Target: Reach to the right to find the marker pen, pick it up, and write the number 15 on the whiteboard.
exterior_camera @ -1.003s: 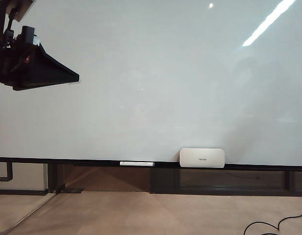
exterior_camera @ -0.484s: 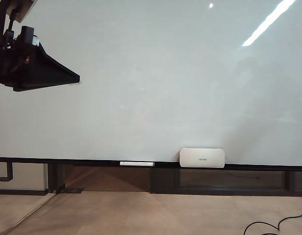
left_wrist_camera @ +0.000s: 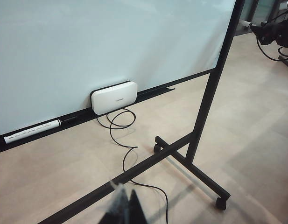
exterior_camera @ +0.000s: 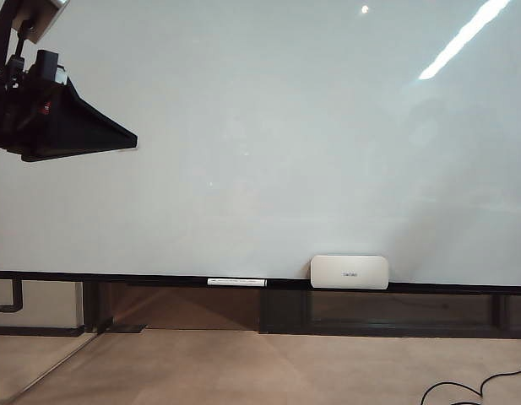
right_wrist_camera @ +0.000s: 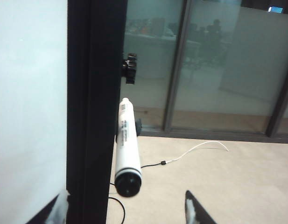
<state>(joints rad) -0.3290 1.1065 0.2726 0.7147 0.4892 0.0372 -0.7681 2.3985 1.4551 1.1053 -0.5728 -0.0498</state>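
Our right gripper (right_wrist_camera: 126,210) spreads wide before the marker pen (right_wrist_camera: 126,150), clipped beside the whiteboard (right_wrist_camera: 29,102) frame. Our left gripper (left_wrist_camera: 125,207), fingertips together, hovers well away from the eraser (left_wrist_camera: 114,96) and cable (left_wrist_camera: 120,140).

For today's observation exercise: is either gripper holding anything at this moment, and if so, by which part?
Nothing is held. The right gripper is open, the marker pen ahead of it ungripped. The left gripper, away from the whiteboard, grips nothing visible.

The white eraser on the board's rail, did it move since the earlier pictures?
No. The white eraser sits at the same spot on the whiteboard's dark tray rail, with the same gap to the thin pen beside it.
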